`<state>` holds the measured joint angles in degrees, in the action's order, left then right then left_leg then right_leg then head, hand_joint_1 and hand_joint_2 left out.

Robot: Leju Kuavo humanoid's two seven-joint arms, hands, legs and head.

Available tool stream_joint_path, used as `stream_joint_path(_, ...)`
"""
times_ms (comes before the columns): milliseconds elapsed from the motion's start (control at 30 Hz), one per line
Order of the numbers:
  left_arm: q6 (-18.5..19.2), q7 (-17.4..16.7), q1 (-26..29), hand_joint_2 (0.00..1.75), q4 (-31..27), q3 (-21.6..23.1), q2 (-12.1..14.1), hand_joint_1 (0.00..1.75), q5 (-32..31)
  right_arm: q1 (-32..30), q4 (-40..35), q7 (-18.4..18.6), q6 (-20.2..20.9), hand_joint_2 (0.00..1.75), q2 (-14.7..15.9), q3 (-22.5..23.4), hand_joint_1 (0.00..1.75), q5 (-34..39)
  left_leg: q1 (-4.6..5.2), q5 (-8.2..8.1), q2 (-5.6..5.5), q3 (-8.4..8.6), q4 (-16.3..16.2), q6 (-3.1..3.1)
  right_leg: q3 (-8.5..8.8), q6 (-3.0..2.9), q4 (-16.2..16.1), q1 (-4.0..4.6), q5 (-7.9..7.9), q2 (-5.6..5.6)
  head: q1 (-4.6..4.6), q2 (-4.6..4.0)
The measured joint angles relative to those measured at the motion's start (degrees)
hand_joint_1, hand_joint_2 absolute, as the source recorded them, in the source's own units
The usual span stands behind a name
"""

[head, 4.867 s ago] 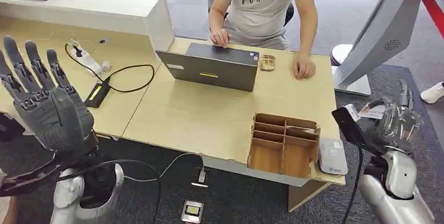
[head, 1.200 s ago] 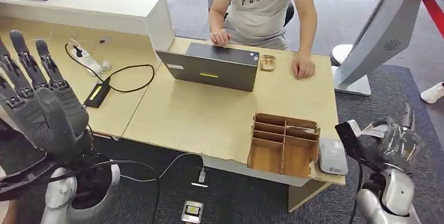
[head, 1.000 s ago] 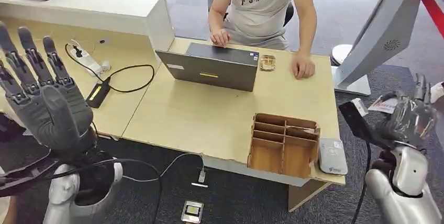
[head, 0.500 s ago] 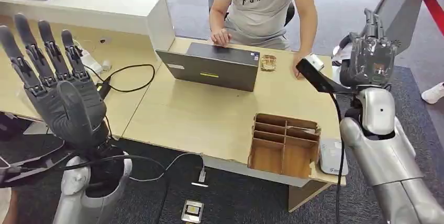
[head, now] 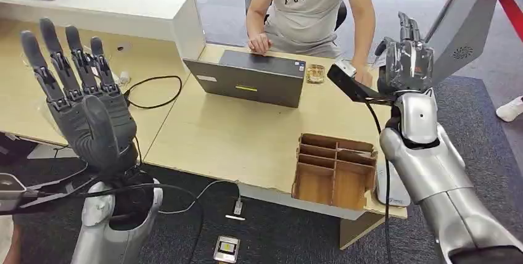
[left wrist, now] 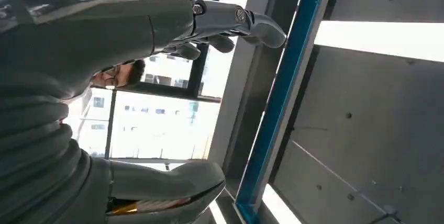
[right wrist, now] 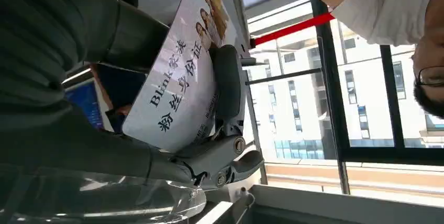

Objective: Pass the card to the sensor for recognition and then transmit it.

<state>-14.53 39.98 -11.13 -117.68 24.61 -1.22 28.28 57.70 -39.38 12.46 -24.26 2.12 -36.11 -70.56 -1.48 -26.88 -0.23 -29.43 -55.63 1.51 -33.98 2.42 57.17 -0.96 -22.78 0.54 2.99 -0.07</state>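
My right hand (head: 404, 60) is raised above the desk's far right part, close to the seated person's hand (head: 364, 78). It pinches a white printed card (right wrist: 180, 77) between the thumb and the dark fingers (right wrist: 228, 85). The sensor, a small white reader (head: 390, 197), lies at the desk's near right corner, partly hidden under my right forearm. My left hand (head: 86, 110) is held up at the left, palm toward me, fingers (left wrist: 230, 25) spread and holding nothing.
A person in a white shirt (head: 311, 2) sits behind the desk (head: 234, 134) at a grey laptop (head: 250, 79). A wooden divided box (head: 333, 168) stands beside the reader. Cables and a power strip (head: 145, 88) lie at the left. A small device (head: 226, 248) lies on the floor.
My right arm has swung up from beside the desk's near right corner to above its far side near the person, card still in hand. The left hand drifted slightly right.
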Motion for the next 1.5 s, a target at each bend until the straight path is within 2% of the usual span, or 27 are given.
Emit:
stream_joint_path(133,0.1,0.0,0.0,1.75,0.2,0.0,-0.1,0.00,0.0,0.3,0.7,0.1,0.1,1.75,-0.4,-0.2,1.75,-0.2,0.00,0.00,0.00,0.00,0.0,0.00,-0.01,0.00,0.0,0.00,0.00,0.00,0.02,0.00)
stream_joint_path(233,0.5,0.0,-0.6,1.75,1.5,0.0,-0.8,0.00,0.3,1.9,4.5,0.7,0.9,1.75,-2.4,-2.0,1.75,-0.9,0.00,0.00,0.00,0.00,0.0,0.00,0.00,0.00,0.0,0.00,0.00,0.00,0.00,0.00)
stream_joint_path(333,0.7,0.0,-0.7,1.75,1.9,0.0,-0.9,0.00,0.5,2.0,5.4,0.7,0.9,1.75,-2.8,-2.5,1.75,-0.9,0.00,0.00,0.00,0.00,0.0,0.00,0.00,0.00,0.0,0.00,0.00,0.01,0.02,0.00)
stream_joint_path(967,1.4,0.0,-1.1,1.75,3.3,-0.2,-1.4,0.00,0.5,2.0,8.6,0.7,0.9,1.75,-3.0,-4.2,1.75,-1.1,0.00,0.00,0.00,0.01,0.0,0.00,0.00,0.00,0.0,0.00,0.00,0.01,0.02,0.00)
stream_joint_path(1000,1.4,0.0,-1.1,1.75,3.3,-0.2,-1.4,0.00,0.5,2.0,8.6,0.7,0.9,1.75,-3.0,-4.2,1.59,-1.1,0.00,0.00,0.00,0.01,0.0,0.00,0.00,0.00,0.0,0.00,0.00,0.01,0.02,0.00)
stream_joint_path(1033,1.4,0.0,-1.1,1.75,3.3,-0.2,-1.4,0.00,0.5,2.0,8.6,0.7,0.9,1.75,-3.0,-4.3,0.66,-1.2,0.00,0.00,0.00,0.01,0.0,0.00,0.00,0.00,0.0,0.00,0.00,0.01,0.00,0.00)
stream_joint_path(1067,1.4,0.0,-1.1,1.75,3.3,-0.2,-1.4,0.00,0.5,2.0,8.6,0.7,0.9,1.75,-3.0,-4.3,0.00,-1.2,0.00,0.00,0.00,0.01,0.0,0.00,-0.01,0.00,0.0,0.00,0.00,0.01,0.02,0.00)
stream_joint_path(1333,0.8,0.0,-1.1,1.75,3.3,-0.2,-1.6,0.00,0.2,2.0,9.2,1.5,1.9,1.75,-2.9,-4.9,0.00,-2.1,0.00,0.00,0.00,0.01,0.0,0.00,0.00,0.00,0.0,0.00,0.01,0.01,0.02,0.00)
stream_joint_path(1500,0.8,0.0,-1.1,1.75,3.3,-0.3,-1.7,0.00,0.2,2.0,9.5,1.1,1.1,1.75,-2.9,-5.1,0.00,-1.6,0.00,0.00,0.00,0.02,0.0,0.00,0.00,0.00,0.0,0.00,0.01,0.01,0.02,0.00)
